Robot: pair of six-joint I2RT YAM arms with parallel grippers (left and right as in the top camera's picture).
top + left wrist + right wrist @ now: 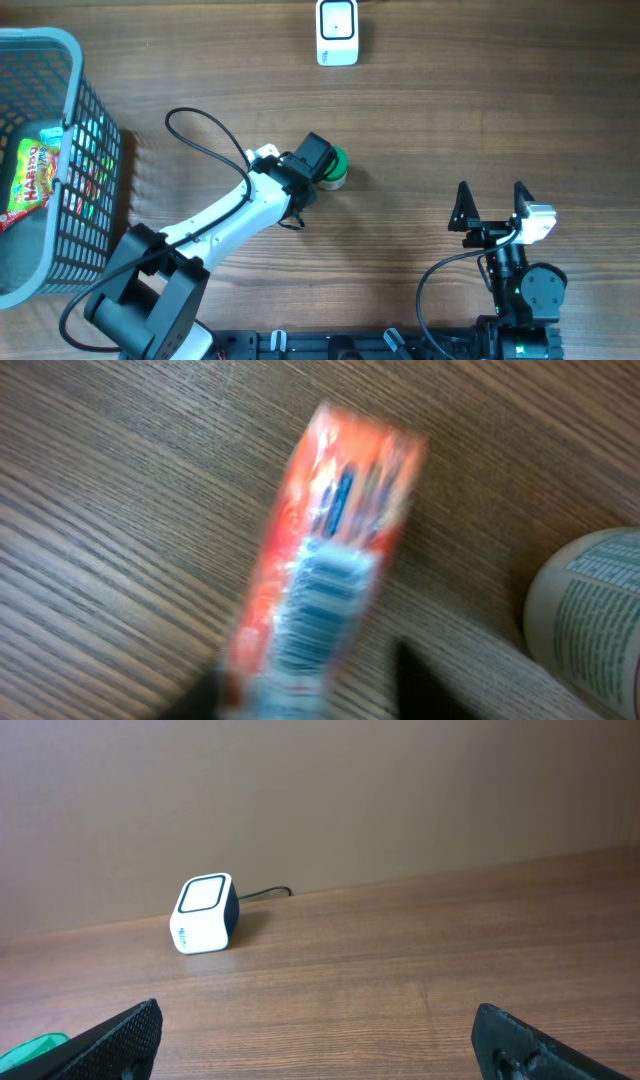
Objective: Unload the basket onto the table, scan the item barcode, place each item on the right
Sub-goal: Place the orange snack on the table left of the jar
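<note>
In the left wrist view, an orange-red packet (pixel 330 560) with a white barcode panel lies blurred on the wooden table, reaching in between my left gripper's (pixel 315 695) jaws. The jaws stand apart, and bare table shows between the packet and the right finger (pixel 425 685). From overhead, the left gripper (pixel 315 160) sits mid-table and hides the packet. The white scanner (pixel 337 32) stands at the far edge and also shows in the right wrist view as the scanner (pixel 205 914). My right gripper (pixel 493 205) rests open and empty at the near right.
A green-capped container (pixel 335 170) stands right beside the left gripper; its printed side (pixel 590 620) shows at right. A blue mesh basket (pixel 85 160) on the left holds a Haribo bag (pixel 30 175) and other packets.
</note>
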